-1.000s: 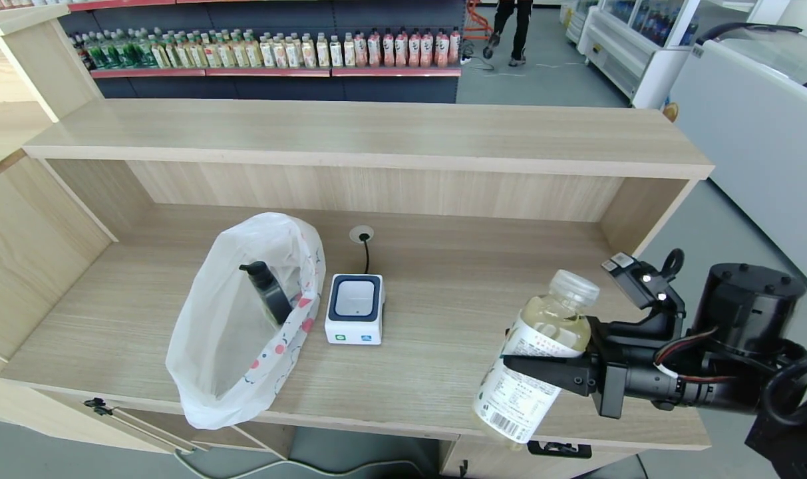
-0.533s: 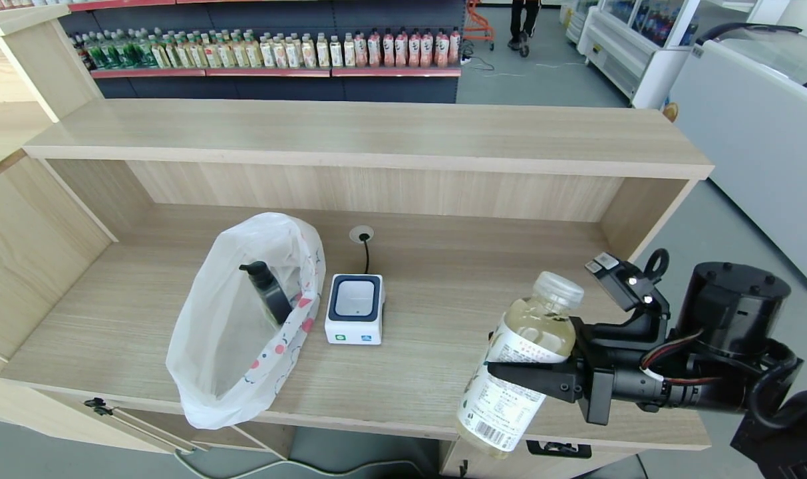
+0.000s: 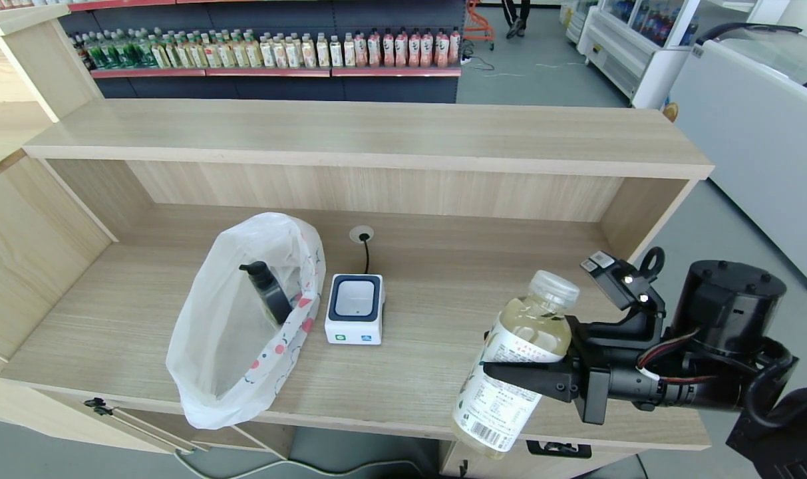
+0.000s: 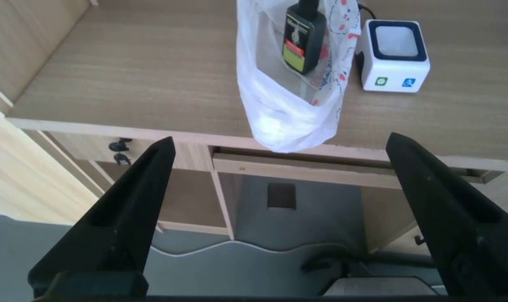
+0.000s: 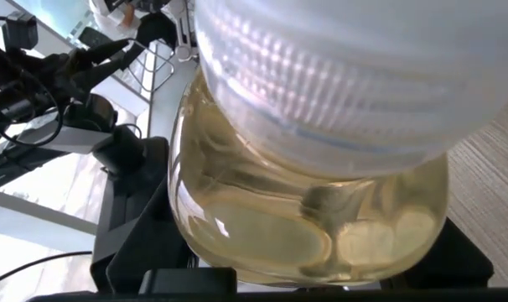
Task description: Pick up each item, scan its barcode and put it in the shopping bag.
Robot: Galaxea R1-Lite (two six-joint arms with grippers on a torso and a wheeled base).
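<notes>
While the right gripper (image 3: 533, 366) clamps a tilted drink bottle (image 3: 503, 409), barcode scanner (image 3: 354, 308) and shopping bag (image 3: 203, 346) sit well to its left — left gripper (image 4: 281, 147) gapes empty.

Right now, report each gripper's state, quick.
Left gripper: open, holding nothing.
Right gripper: closed on the drink bottle.

We count two bottles at the one desk (image 3: 443, 293): one drink bottle (image 3: 509, 406) of pale liquid and one dark pump bottle (image 3: 270, 296). We count one shopping bag (image 3: 243, 346) and one scanner (image 3: 354, 308) with one black cable (image 3: 364, 256). There are two pincers, one left pincer (image 4: 279, 143) and one right pincer (image 3: 509, 356). On the shelf (image 3: 277, 72) behind stands one long row of bottles (image 3: 277, 50), too many and too small for us to count surely.
</notes>
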